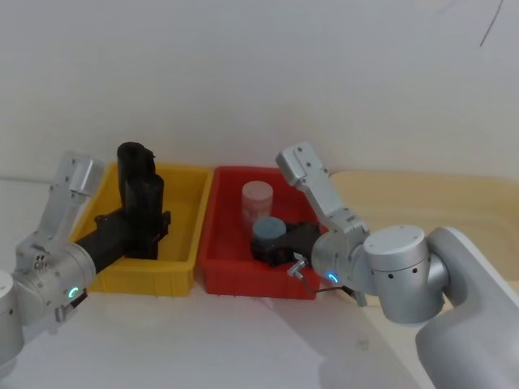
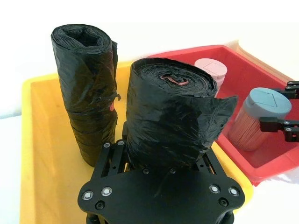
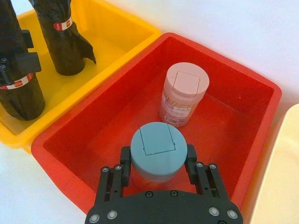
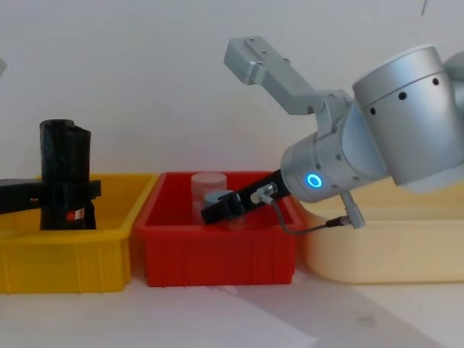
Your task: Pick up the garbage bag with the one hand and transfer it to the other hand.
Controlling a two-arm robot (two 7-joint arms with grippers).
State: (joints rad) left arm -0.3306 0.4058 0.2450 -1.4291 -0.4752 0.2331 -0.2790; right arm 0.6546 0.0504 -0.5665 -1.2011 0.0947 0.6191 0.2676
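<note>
Left gripper [image 1: 150, 229] clamped on the upright garbage bag [image 2: 168, 116] in the yellow bin [image 1: 182, 194], beside a second black roll [image 2: 84, 93]; right gripper [image 3: 156, 161] closed around a grey-lidded jar [image 2: 267, 102] in the red bin [image 3: 224, 116]

Black garbage bag [image 3: 21, 100] (label [image 3: 14, 85] seemingly red-white), yellow bin [image 3: 122, 25]

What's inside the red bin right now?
Two jars stand in the red bin: a pink-lidded jar toward the back and a grey-lidded jar between the right gripper's jaws. The bin floor under the jars and the gripper is hidden.
</note>
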